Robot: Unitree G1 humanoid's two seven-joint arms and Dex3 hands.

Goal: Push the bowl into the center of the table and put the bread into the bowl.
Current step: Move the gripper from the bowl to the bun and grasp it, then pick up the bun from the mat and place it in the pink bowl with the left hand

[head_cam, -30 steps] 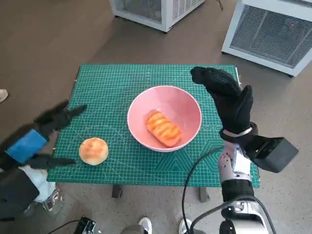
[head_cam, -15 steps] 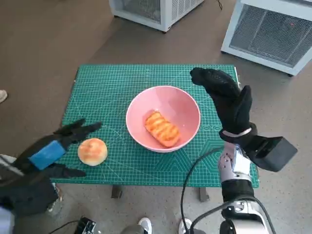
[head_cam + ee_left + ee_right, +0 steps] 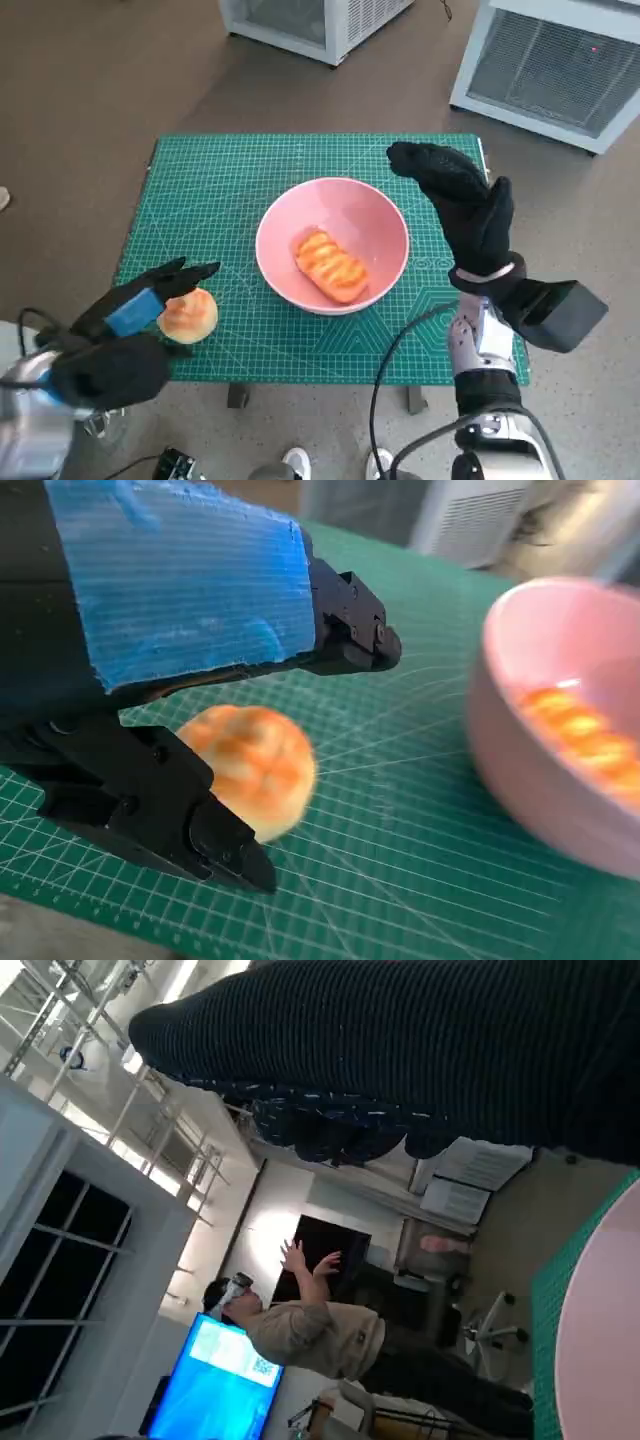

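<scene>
A pink bowl (image 3: 375, 215) stands near the middle of the green mat (image 3: 230, 180) with an orange striped bread (image 3: 331, 266) inside it. A round golden bun (image 3: 190, 316) lies on the mat at the front left. My left hand (image 3: 130, 315) hovers over that bun with its fingers spread on either side of it, holding nothing; the left wrist view shows the bun (image 3: 255, 770) between the black fingers (image 3: 160, 805) and the bowl (image 3: 540, 780) beyond. My right hand (image 3: 465, 205) stands raised and flat beside the bowl's right rim, empty.
White cabinets (image 3: 545, 65) stand on the floor behind the table. The mat's front edge runs just below the bun. In the right wrist view a person (image 3: 310, 1325) stands by a blue screen (image 3: 230, 1380).
My left hand has come down over the bun, its fingers now on either side of it. Right hand, bowl and breads have stayed put.
</scene>
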